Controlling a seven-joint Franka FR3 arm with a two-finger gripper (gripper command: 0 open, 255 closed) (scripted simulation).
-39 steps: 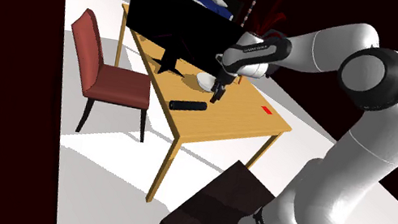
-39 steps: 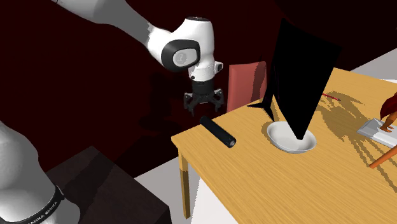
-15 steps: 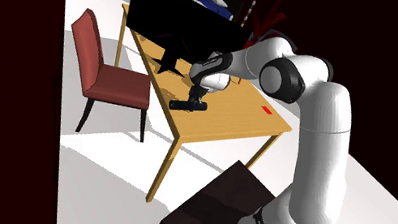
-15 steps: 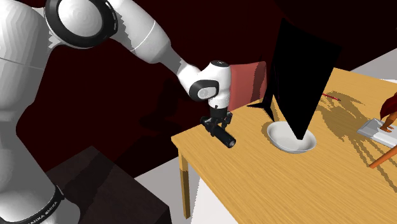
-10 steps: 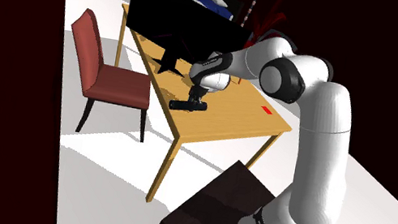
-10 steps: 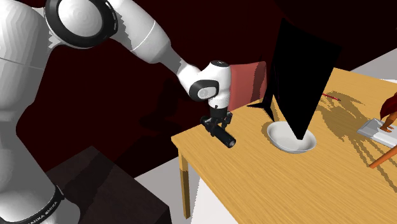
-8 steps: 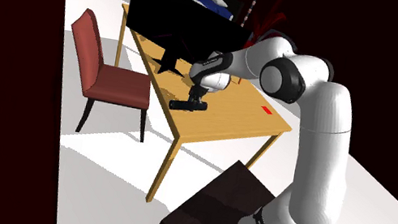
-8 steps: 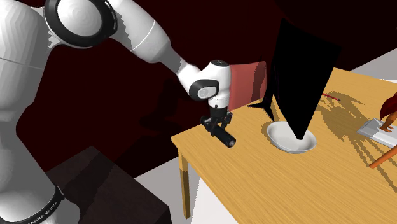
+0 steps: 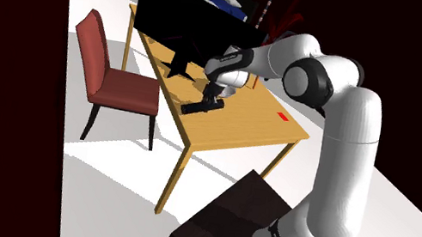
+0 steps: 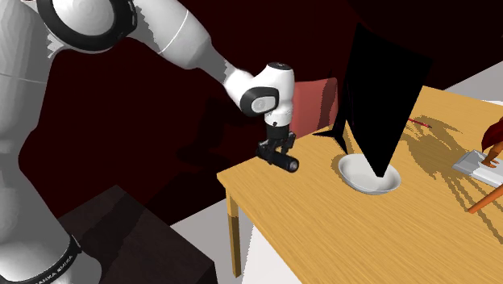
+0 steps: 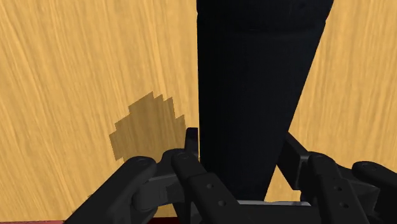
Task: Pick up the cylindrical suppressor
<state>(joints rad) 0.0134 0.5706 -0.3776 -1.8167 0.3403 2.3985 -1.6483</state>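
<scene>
**What is covered or cut off**

In the wrist view the suppressor (image 11: pixel 254 95) runs off the top edge, so its far end is unseen. Its body covers the inner faces of the fingers (image 11: pixel 296 159) clasping it.

In the second exterior view the monitor (image 10: pixel 379 89) covers the back of the bowl (image 10: pixel 367 184). The chair (image 10: pixel 314 101) shows just part of its back between arm (image 10: pixel 181 36) and monitor. A grey flat thing (image 10: pixel 475 164) is cut by the right edge and cannot be identified.

In the shoulder view the stand (image 9: pixel 218 227) runs off the bottom edge. The red patch (image 9: pixel 282 116) on the table (image 9: pixel 242 129) is too small to tell.
</scene>
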